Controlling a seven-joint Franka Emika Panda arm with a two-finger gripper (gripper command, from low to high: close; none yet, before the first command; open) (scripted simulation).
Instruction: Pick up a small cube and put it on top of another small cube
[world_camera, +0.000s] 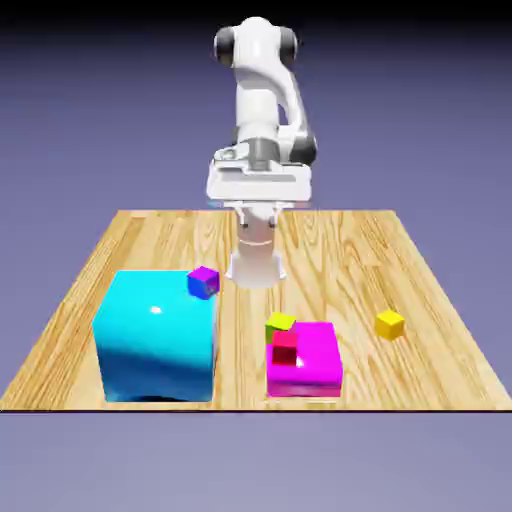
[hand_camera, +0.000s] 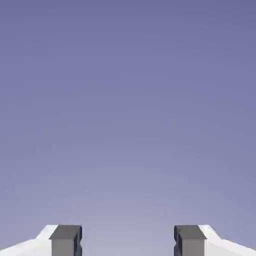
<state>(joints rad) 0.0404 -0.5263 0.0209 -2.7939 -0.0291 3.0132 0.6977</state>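
we've got the end effector (hand_camera: 127, 242) spread apart and empty, staring at backdrop, so we'd tip it down, center over the yellow cube (world_camera: 390, 324) sitting alone on the worktop's (world_camera: 150, 240) right, well apart from the purple cube (world_camera: 203, 282).

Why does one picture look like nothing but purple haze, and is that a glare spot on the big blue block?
Hand view: sharp, not blurred; only the plain backdrop shows, paler toward the bottom, beyond the open hand. Exterior view: yes, a small white highlight sits on the cyan block, its front face shading darker; the wooden table is evenly lit, with hardly any shadows.
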